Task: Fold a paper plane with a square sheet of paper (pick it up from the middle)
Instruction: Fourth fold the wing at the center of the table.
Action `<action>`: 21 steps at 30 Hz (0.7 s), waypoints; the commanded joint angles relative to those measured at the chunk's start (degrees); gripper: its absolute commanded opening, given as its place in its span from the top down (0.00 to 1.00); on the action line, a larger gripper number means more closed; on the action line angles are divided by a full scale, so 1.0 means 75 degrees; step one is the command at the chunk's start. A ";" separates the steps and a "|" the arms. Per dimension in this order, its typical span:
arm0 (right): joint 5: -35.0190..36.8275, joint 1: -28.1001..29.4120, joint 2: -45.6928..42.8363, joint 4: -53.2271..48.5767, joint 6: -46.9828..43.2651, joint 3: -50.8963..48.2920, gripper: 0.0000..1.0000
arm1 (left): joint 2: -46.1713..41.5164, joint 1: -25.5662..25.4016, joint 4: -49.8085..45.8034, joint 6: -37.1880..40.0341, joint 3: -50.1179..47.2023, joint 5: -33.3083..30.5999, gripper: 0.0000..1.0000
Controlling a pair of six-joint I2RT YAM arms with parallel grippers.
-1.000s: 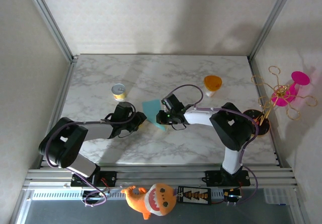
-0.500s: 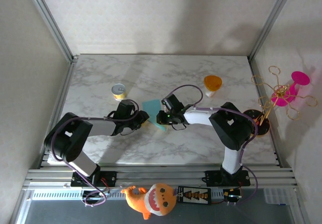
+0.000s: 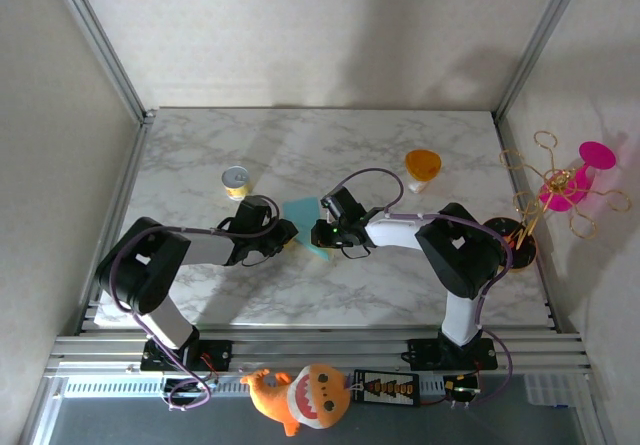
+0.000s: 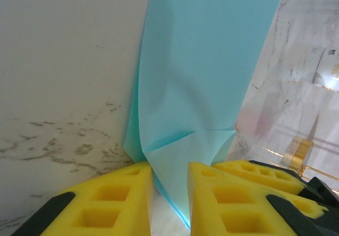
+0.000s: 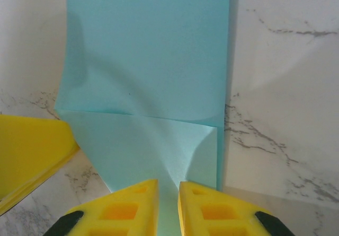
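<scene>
The square sheet of paper [image 3: 299, 211], teal-blue and partly folded with a crease across it, lies on the marble table [image 3: 200, 145] between my two grippers. My right gripper [image 3: 319, 233] is shut on its near edge; in the right wrist view the sheet [image 5: 148, 50] runs down into the narrow slit between the yellow fingers [image 5: 168, 199]. My left gripper [image 3: 289, 233] reaches in from the left. In its wrist view a folded corner of the sheet [image 4: 206, 61] stands between its fingers [image 4: 170, 185], touching the right pad, with a sliver of table showing beside the left pad.
A small yellow can [image 3: 236, 181] stands behind the left gripper. An orange cup [image 3: 422, 165] sits at the back right. A pink and gold wire ornament [image 3: 565, 180] stands off the table's right edge. An orange plush toy [image 3: 300, 395] lies by the arm bases.
The left arm has pushed its gripper rightward onto the sheet's left corner, and its jaws have narrowed around it. The right gripper has held still on the paper.
</scene>
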 commanded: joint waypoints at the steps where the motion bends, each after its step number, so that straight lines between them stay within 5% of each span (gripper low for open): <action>1: 0.0178 -0.0037 0.0331 -0.0345 -0.0096 -0.0140 0.80 | 0.0101 -0.0006 -0.0011 0.0169 0.0173 0.0151 0.76; 21: 0.0185 -0.0053 0.0313 -0.0345 -0.0140 -0.0258 0.80 | 0.0528 0.0264 0.0922 0.0113 0.0109 0.0714 0.79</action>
